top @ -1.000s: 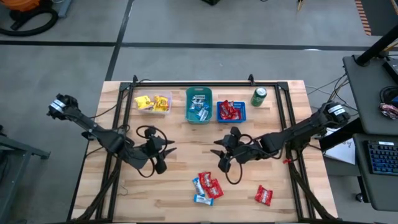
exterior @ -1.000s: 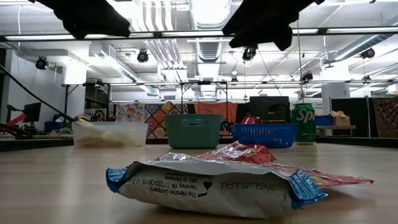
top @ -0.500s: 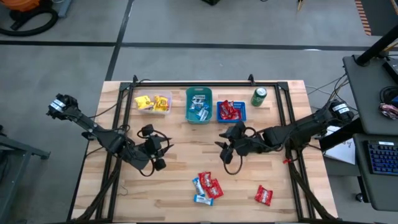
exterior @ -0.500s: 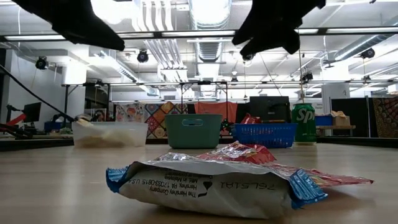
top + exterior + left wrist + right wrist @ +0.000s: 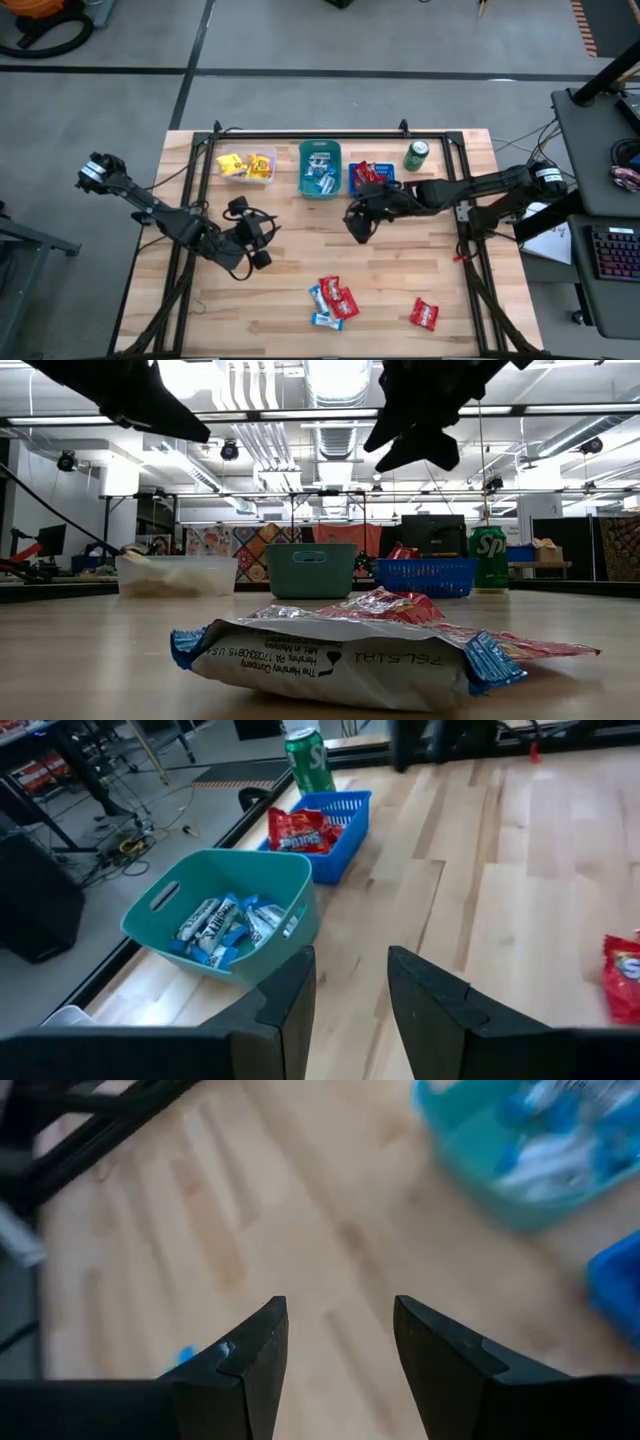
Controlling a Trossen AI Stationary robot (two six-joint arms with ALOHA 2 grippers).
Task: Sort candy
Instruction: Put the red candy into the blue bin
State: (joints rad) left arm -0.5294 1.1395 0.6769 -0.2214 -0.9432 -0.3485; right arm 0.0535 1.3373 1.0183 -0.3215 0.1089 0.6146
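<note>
While both claws hang parted and empty above the surface (image 5: 300, 300), right claw (image 5: 357, 222) near the bins, left claw (image 5: 255, 240) waiting, unsorted candy (image 5: 333, 302) lies loose.

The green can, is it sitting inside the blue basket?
No, the green can stands on the table beside the blue basket.

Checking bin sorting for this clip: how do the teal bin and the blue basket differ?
The teal bin has solid walls with a handle slot; the blue basket has slatted, see-through walls. The teal bin holds light-blue and white candies; the blue basket holds red candies. The teal bin looks taller in the low view. Both are open-topped, side by side at the table's far edge.
</note>
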